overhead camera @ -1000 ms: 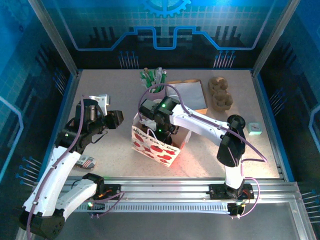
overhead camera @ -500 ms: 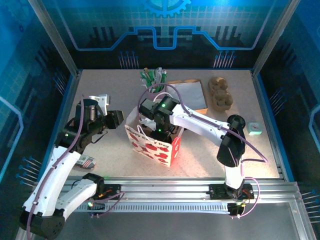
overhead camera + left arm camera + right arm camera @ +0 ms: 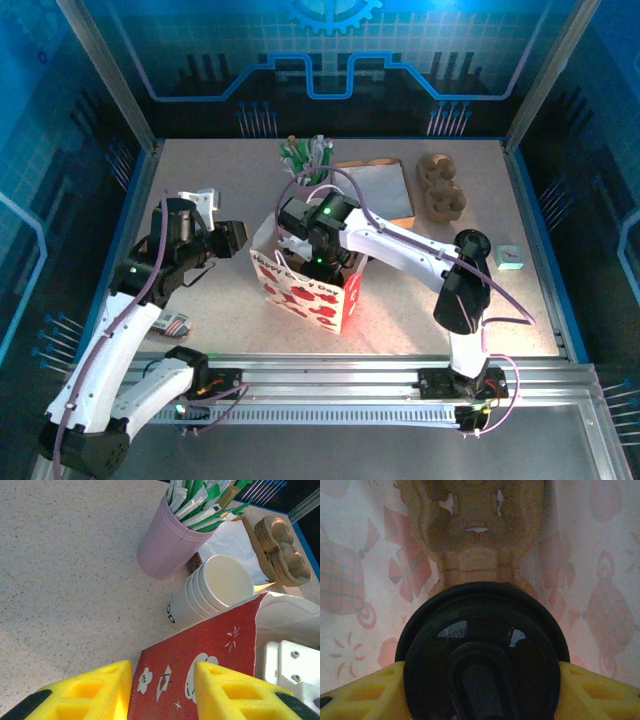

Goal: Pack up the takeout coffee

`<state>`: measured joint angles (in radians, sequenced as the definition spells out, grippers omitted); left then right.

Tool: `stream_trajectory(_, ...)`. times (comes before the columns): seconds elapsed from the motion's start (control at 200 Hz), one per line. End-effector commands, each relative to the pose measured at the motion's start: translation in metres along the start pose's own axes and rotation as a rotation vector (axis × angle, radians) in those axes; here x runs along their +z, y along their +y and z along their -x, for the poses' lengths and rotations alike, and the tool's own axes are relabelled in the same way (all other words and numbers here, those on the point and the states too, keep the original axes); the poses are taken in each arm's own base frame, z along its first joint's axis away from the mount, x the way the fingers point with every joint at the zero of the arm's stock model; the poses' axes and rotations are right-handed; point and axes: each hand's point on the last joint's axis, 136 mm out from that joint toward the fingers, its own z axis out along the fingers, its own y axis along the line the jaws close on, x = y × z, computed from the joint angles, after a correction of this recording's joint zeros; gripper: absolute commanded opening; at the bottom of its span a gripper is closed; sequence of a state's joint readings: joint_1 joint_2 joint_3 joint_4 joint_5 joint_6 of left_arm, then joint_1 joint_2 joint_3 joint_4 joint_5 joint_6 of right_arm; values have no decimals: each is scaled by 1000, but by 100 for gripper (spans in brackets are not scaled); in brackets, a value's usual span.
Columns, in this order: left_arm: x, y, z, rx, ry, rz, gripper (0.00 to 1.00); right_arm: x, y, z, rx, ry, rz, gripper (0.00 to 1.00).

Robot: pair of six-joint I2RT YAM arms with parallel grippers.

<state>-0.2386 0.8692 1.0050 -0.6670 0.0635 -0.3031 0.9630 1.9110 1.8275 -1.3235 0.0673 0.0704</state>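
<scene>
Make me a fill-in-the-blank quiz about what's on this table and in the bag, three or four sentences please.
1. The right gripper grips the takeout coffee, which has a ____ lid.
2. The takeout coffee sits ____ the gift bag.
3. The green-white sticks stand in a ____ cup.
4. The stack of nested cups beside it is ____.
Missing words: black; inside; pink; white.
</scene>
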Motion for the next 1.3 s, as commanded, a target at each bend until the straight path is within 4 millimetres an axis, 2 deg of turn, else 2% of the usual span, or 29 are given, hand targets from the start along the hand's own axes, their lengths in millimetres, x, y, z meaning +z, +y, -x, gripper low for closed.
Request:
stream_trajectory(0.0, -2, 3, 2, 28, -21, 11, 38, -17, 3, -4, -7, -20, -7, 62)
stream_trajectory(1.296, -1, 2, 1, 29, -17, 5, 41, -29, 3, -3, -23, -46, -30, 81)
